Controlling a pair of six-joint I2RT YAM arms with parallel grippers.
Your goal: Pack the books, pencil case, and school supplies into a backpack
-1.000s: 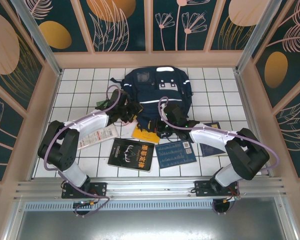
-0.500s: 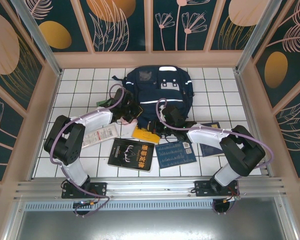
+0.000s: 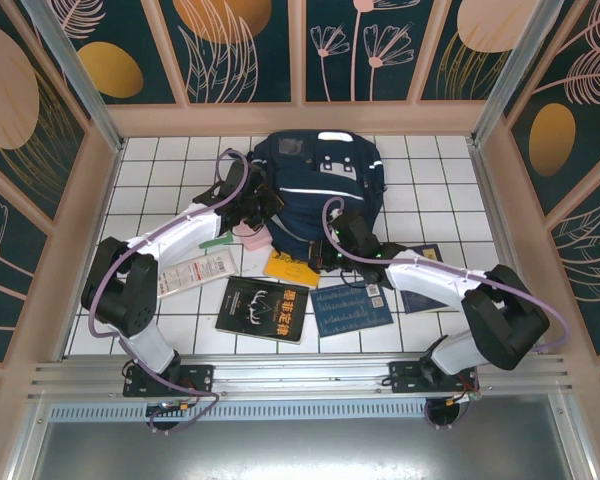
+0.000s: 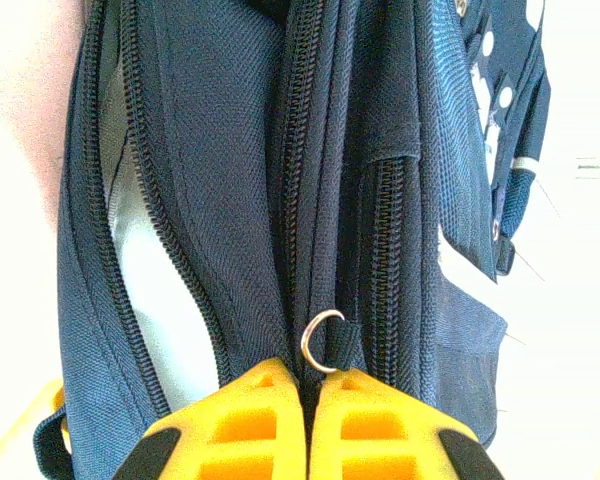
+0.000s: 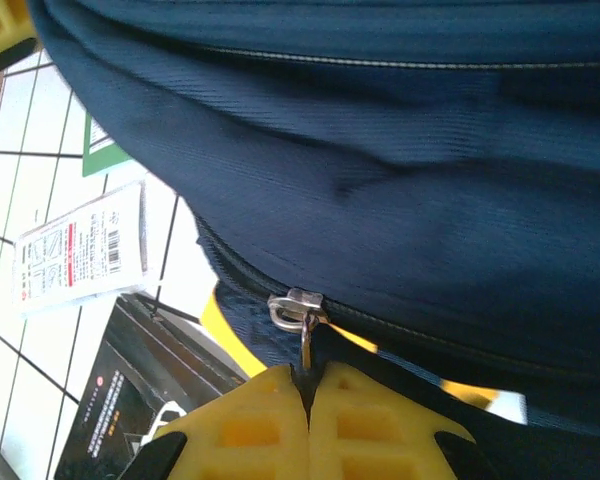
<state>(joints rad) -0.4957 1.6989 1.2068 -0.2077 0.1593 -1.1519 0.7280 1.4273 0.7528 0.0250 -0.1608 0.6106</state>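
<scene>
The left pincer [image 4: 306, 398] pinches a zipper ring [image 4: 318, 342] on the navy backpack [image 3: 325, 175]; the right pincer [image 5: 308, 398] pinches a zipper pull [image 5: 298, 312]. The black book [image 3: 263, 308] lies at its 6 o'clock.

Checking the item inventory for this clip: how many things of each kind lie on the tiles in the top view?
backpack: 1
books: 5 (orange-yellow book, black book, blue book, second blue book, small green book partly hidden)
whitish packet: 1
small pink item: 1
Total: 8
</scene>
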